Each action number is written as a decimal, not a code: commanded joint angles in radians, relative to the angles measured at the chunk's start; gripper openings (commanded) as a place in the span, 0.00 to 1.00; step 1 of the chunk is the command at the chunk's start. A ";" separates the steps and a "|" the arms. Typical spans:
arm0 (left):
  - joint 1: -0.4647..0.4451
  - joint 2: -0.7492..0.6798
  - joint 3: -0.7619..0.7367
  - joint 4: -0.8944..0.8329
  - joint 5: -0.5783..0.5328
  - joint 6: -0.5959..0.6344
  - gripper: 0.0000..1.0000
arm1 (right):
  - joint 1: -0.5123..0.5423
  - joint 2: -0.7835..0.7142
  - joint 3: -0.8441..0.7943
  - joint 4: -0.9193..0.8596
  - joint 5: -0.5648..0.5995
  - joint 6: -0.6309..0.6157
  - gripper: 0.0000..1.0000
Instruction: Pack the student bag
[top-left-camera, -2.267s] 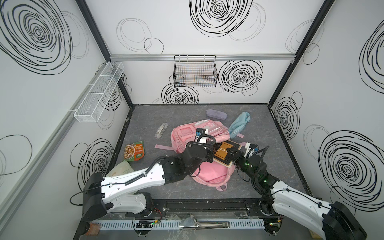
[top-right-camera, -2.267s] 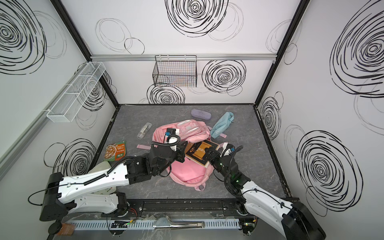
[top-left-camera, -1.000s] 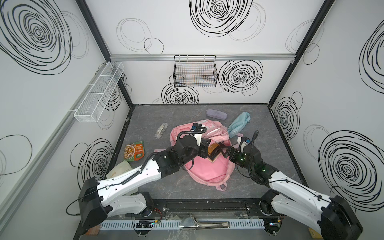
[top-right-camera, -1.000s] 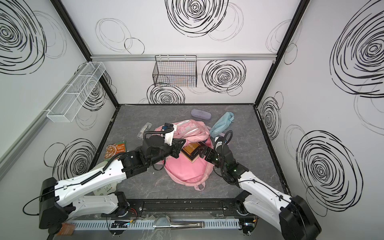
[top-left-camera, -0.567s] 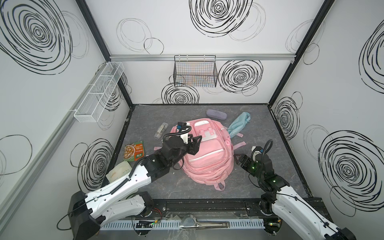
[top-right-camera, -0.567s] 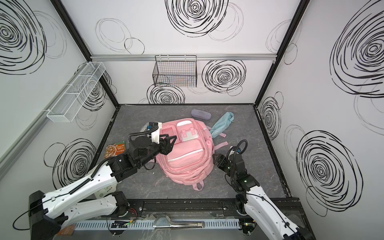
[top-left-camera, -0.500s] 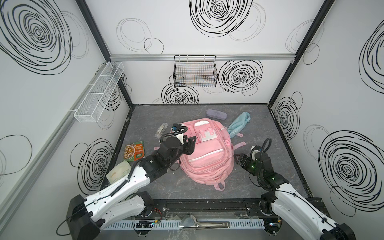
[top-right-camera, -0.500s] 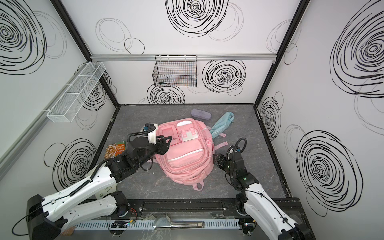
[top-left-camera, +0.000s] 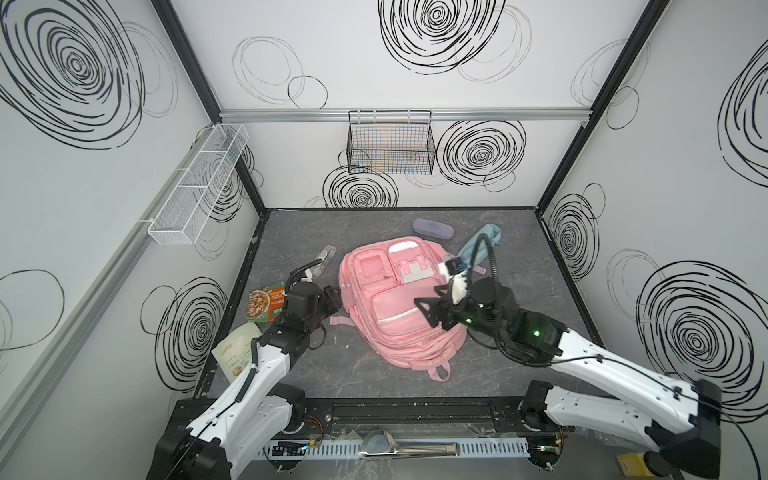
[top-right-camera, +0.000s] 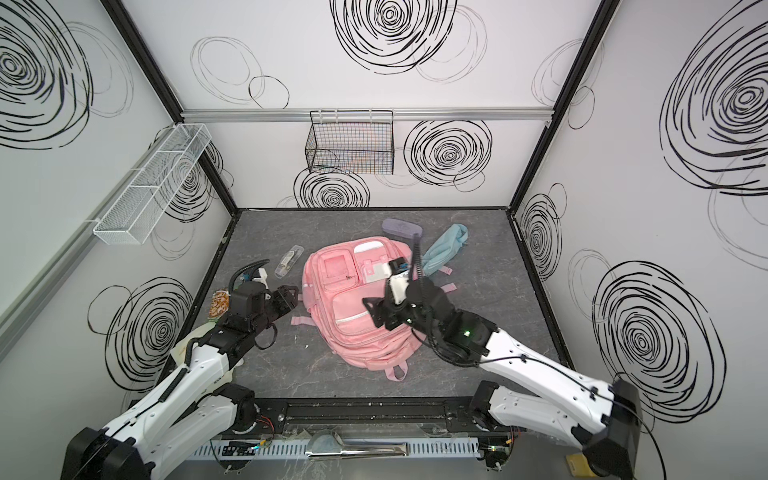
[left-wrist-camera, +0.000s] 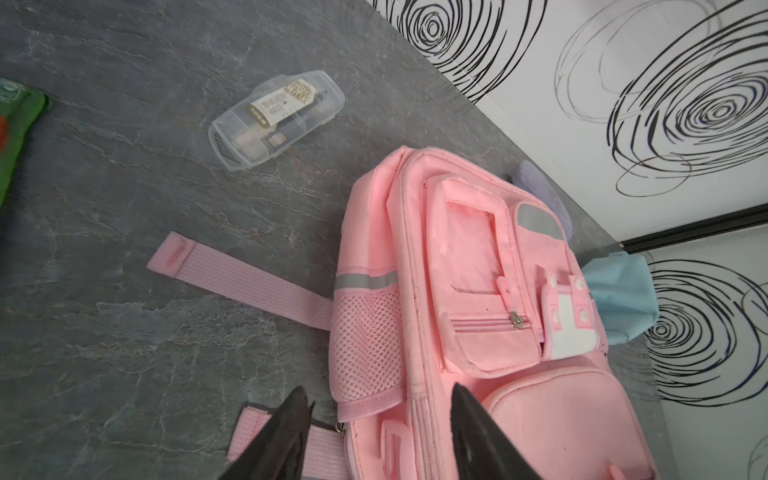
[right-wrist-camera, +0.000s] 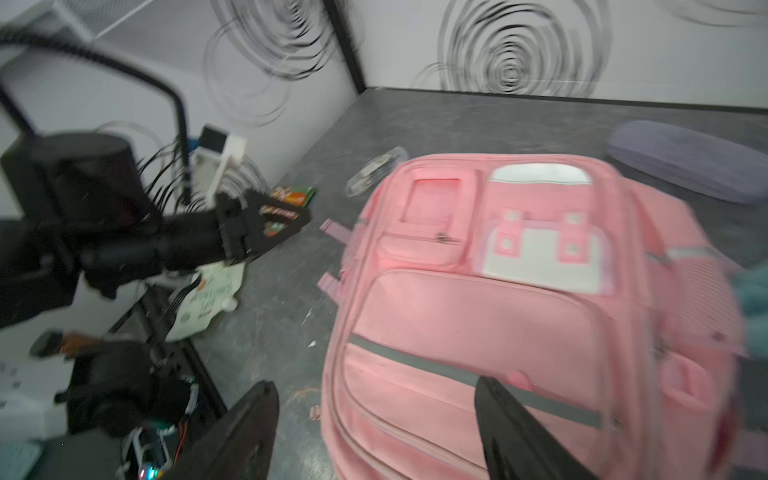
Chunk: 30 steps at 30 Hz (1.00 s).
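Both top views: student bag now flat, front up, mid surface. A second ago it was held open with book going in. Book out of sight, likely inside. Left tool backed off to bag's left edge, jaws apart, empty. Right tool above lower front pocket, jaws wide, empty.
Left wrist: jaws gape beside mesh side pocket, nothing between.
Right wrist: blurred; jaws wide, holding nothing. Clear case and purple case still out, so packing unfinished.

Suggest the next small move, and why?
Probably lower the right gripper, which hovers open and empty above the student bag, down to finish closing it. The bag lies flat, just shut over the book, though the clear case and purple case lie outside it.
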 joint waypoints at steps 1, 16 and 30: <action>0.013 -0.029 0.057 0.010 0.012 0.008 0.59 | 0.127 0.194 0.042 -0.063 0.142 -0.277 0.85; 0.015 -0.060 0.252 -0.126 -0.094 0.198 0.59 | 0.281 0.711 0.143 -0.016 0.422 -0.503 0.86; 0.019 -0.044 0.385 -0.182 -0.039 0.529 0.57 | 0.285 0.561 0.113 0.107 0.453 -0.628 0.00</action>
